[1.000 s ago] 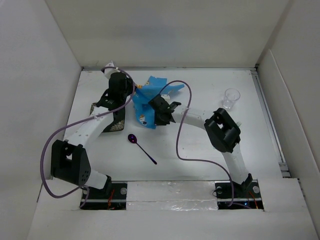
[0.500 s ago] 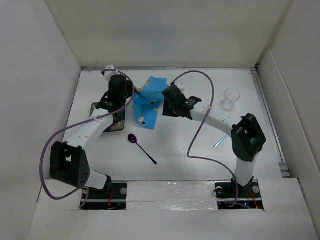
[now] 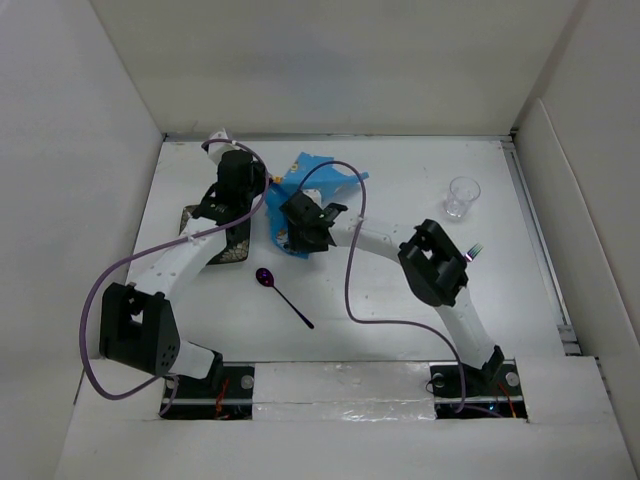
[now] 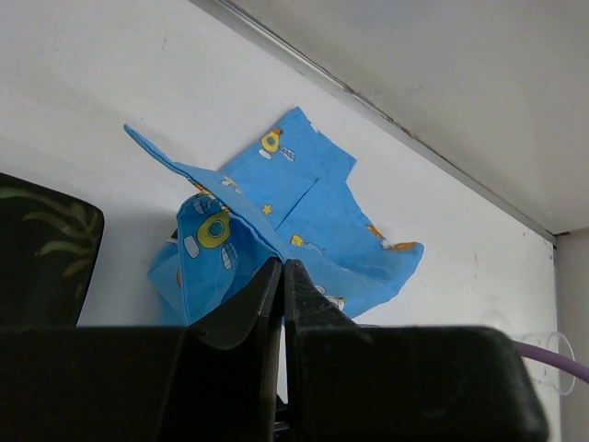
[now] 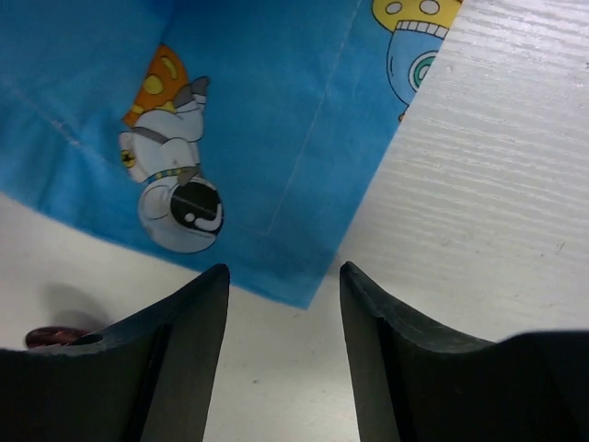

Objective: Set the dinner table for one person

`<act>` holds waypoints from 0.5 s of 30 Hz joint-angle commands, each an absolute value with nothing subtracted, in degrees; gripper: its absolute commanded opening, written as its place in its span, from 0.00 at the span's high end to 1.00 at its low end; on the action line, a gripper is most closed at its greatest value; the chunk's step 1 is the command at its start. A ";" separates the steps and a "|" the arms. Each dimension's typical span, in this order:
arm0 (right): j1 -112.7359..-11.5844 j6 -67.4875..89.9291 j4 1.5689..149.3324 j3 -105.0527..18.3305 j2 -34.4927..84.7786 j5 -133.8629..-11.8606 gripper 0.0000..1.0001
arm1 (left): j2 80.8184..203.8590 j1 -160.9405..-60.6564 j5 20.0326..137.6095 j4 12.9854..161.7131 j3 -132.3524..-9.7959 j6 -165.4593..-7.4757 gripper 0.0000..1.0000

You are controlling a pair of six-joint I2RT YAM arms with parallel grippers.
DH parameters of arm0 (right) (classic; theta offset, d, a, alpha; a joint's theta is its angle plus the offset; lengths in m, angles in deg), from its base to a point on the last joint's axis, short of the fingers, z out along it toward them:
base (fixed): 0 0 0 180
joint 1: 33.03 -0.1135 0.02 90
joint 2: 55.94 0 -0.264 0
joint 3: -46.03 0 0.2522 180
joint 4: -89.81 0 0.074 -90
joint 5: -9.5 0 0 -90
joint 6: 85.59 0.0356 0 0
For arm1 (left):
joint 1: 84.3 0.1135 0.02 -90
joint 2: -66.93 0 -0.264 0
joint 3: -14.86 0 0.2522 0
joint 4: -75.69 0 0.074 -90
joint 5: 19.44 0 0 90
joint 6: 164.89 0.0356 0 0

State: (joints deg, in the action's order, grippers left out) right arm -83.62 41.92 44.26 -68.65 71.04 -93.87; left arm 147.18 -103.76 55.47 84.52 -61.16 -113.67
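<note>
The dinner table (image 3: 400,300) is a white surface inside white walls. A blue cloth (image 3: 315,178) printed with cartoon figures lies crumpled at its back middle. My left gripper (image 3: 258,190) is at the cloth's left edge, and in the left wrist view its jaws (image 4: 282,265) are shut on a raised fold of the cloth (image 4: 313,207). My right gripper (image 3: 297,240) hovers over the cloth's near corner. In the right wrist view it (image 5: 281,276) is open, with the cloth's corner (image 5: 276,166) just beyond the gap and nothing held.
A purple spoon (image 3: 283,293) lies in front of the cloth. A clear cup (image 3: 462,196) stands at the back right. A dark leaf-patterned plate (image 3: 222,240) sits under the left arm. A pale utensil (image 3: 472,250) shows by the right elbow. Purple cables loop over both arms.
My right gripper let go and opened, swung right, then came back over the cloth's near corner. The cloth's far right flap lies much as before. The left gripper has stayed put.
</note>
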 commanded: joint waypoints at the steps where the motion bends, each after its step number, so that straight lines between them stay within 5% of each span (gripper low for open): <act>1: -84.88 41.84 37.13 -71.35 74.22 -97.81 0.44 | 145.42 -103.55 54.48 82.60 -60.78 -113.03 1.00; 7: -85.42 42.29 35.18 -70.82 76.25 -100.01 0.51 | 145.16 -103.55 53.86 82.33 -60.25 -112.95 1.00; 10: -85.42 41.85 34.21 -71.44 77.65 -100.19 0.67 | 144.81 -103.55 53.69 82.42 -59.90 -112.68 1.00; 12: -85.42 41.76 34.56 -70.65 77.57 -100.10 0.98 | 144.72 -103.55 53.33 82.42 -59.55 -112.24 1.00; 15: -84.89 41.76 36.31 -68.02 75.12 -100.71 1.00 | 144.19 -103.55 52.72 82.42 -58.85 -111.45 1.00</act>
State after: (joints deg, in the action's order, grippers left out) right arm -84.85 41.88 39.60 -71.21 73.71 -99.84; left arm 146.85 -103.76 54.51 84.46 -59.68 -113.00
